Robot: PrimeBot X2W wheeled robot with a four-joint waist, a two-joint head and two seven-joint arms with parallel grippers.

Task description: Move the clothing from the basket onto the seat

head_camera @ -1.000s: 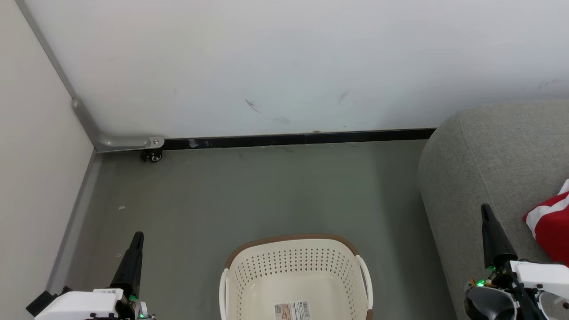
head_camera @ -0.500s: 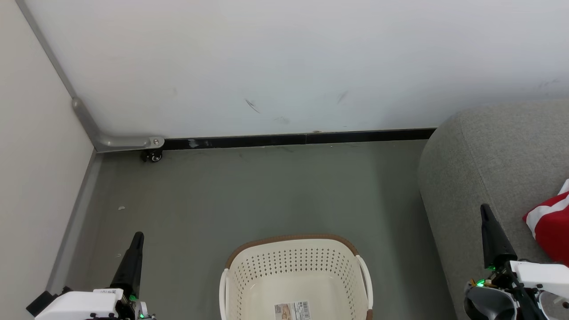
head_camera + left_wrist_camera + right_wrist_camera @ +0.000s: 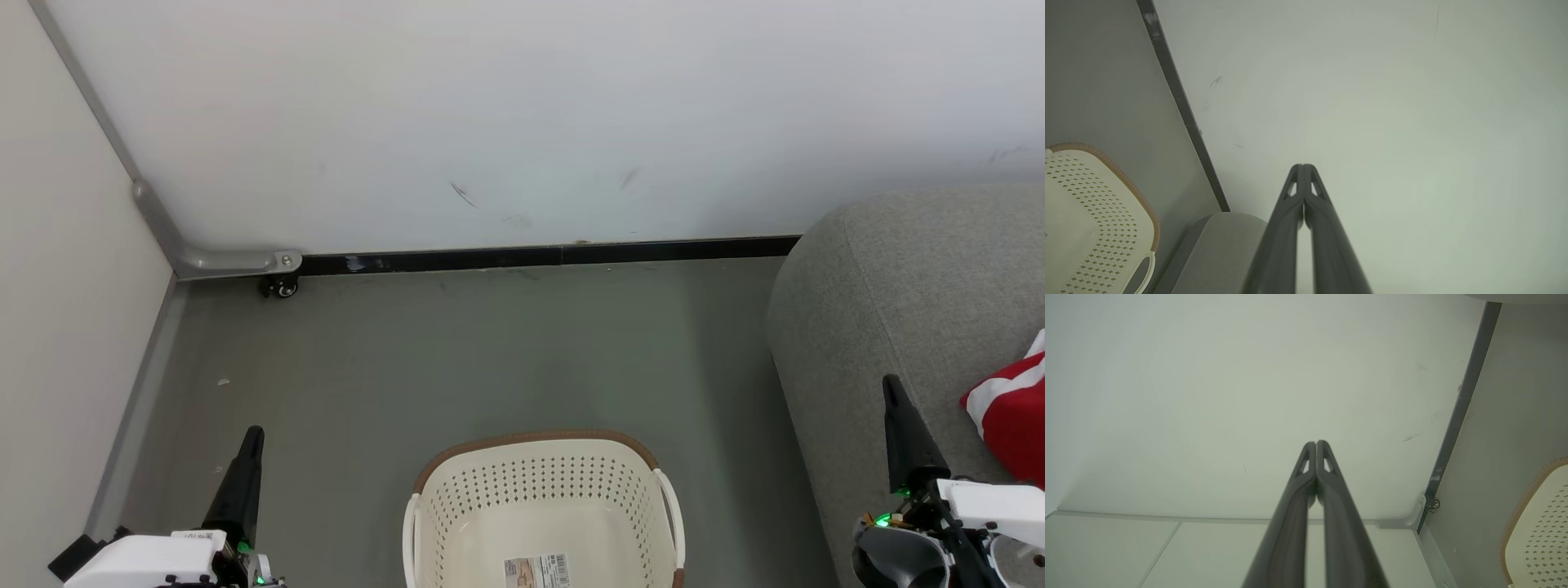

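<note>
Down the head view, the laundry basket [image 3: 539, 482] stands on the grey floor [image 3: 490, 351] at near centre. What shows of its bottom is bare but for a barcode sticker [image 3: 536, 569], so the task looks finished or nearly so. Red-and-white clothing [image 3: 1008, 420] lies on the sofa [image 3: 898, 278] at the right edge. The left gripper [image 3: 255, 433] and right gripper [image 3: 890, 382] flank the basket, both clenched on nothing, probably parked; the garment lies just right of the right gripper. Along the left wrist view, pressed-together fingers [image 3: 1284, 228] point at the white wall [image 3: 1412, 122], with the basket low left and the sofa arm beside it. Along the right wrist view, closed fingers face the wall too, with the basket rim at the right edge.
</note>
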